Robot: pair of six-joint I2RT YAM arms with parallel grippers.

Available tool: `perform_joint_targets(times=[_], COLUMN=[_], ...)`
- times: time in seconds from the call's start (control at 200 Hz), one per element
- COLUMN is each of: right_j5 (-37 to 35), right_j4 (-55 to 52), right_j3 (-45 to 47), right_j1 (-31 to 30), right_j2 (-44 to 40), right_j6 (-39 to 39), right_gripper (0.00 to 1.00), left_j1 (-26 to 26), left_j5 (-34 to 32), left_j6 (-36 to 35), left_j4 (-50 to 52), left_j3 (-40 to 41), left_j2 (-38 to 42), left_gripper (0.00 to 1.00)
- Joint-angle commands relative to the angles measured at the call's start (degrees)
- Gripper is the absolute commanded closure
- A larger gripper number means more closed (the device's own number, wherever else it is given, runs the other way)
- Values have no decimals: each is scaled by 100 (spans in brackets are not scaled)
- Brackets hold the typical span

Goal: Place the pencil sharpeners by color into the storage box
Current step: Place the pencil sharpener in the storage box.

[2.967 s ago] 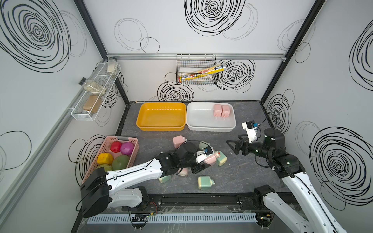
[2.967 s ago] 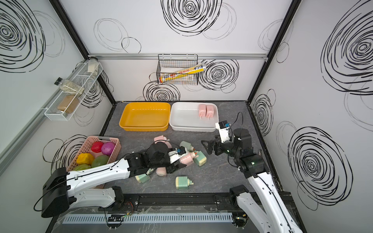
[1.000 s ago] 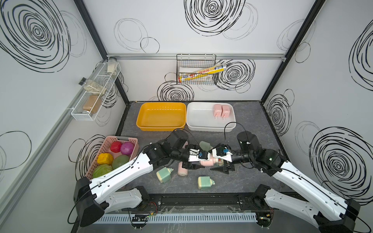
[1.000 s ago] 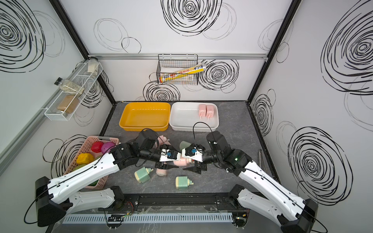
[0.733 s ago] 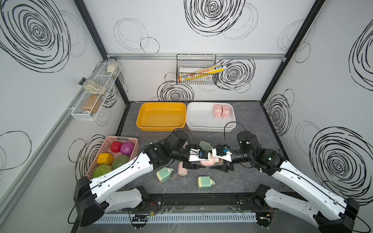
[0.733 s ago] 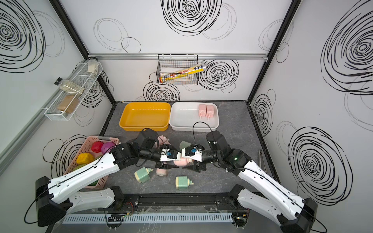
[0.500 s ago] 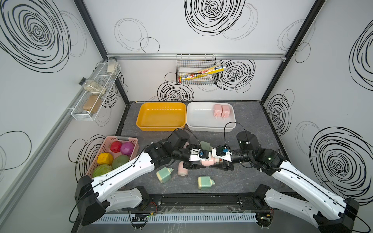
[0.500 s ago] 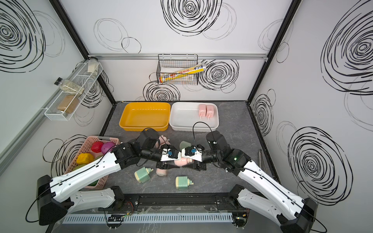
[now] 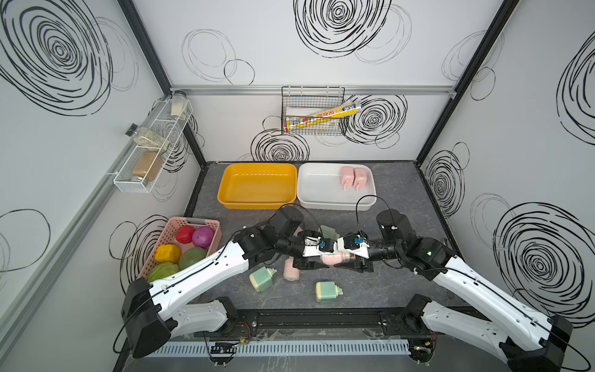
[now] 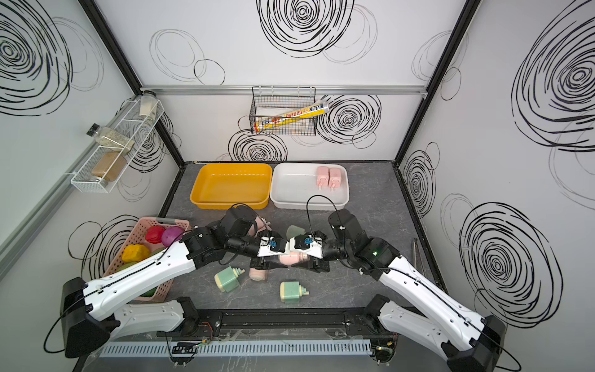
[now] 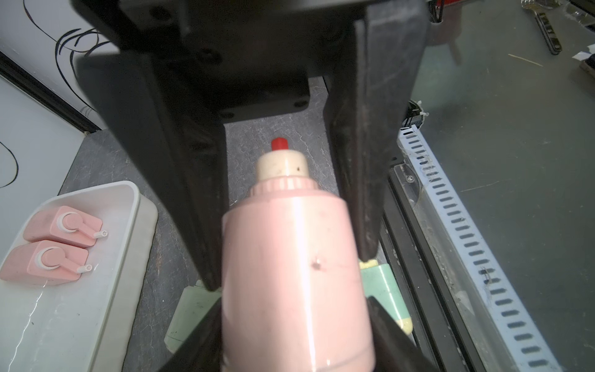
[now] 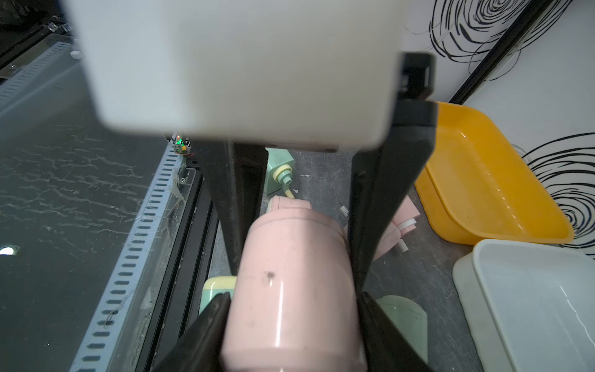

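One pink pencil sharpener (image 9: 333,258) (image 10: 291,257) hangs just above the table's middle, gripped from both ends. My left gripper (image 9: 324,261) (image 11: 294,312) is shut on its base end, my right gripper (image 9: 344,259) (image 12: 293,309) on its nozzle end. Two pink sharpeners (image 9: 352,177) lie in the white storage box (image 9: 318,193); the yellow storage box (image 9: 225,195) beside it holds nothing. Loose on the table are green sharpeners (image 9: 261,279) (image 9: 326,291) (image 9: 327,232), a pink one (image 9: 291,270) lying on its side, and more pink ones (image 12: 404,215) partly hidden under the left arm.
A pink basket (image 9: 193,221) of toy fruits sits at the left edge, beside the left arm. A wire rack (image 9: 312,112) hangs on the back wall, a shelf of jars (image 9: 151,154) on the left wall. A black rail (image 9: 322,317) runs along the table's front.
The right gripper's jaws have closed onto the pink sharpener that the left gripper holds. Both arms have stayed almost still over the last second.
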State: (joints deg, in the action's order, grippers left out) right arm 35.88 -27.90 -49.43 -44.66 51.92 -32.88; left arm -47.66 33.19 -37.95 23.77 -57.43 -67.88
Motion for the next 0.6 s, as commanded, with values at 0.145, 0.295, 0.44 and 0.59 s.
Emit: perform_joint_targets(times=[0.145,0.295,0.44,0.59], right_j5=[-1617,-2803,-3688,-3872], right_j4=[1189,2315,3380,3903], right_j3=[408,724,797,528], right_j1=[166,482,948,1611], right_j2=[-232,-207,328,1268], right_j6=[616,1303,2571,3815], right_gripper=[100,100,100,100], left_j1=[979,1418,1677,2002], left_j5=[-13,-677,-2593,-3820], left_j6=[1164,2245,3718,5081], left_j4=[-2015,-3338,-4084,-4123], left_j3=[660,1154,1213,1251], left_j2=[300,400,152,-26], left_gripper=[1,1,1,1])
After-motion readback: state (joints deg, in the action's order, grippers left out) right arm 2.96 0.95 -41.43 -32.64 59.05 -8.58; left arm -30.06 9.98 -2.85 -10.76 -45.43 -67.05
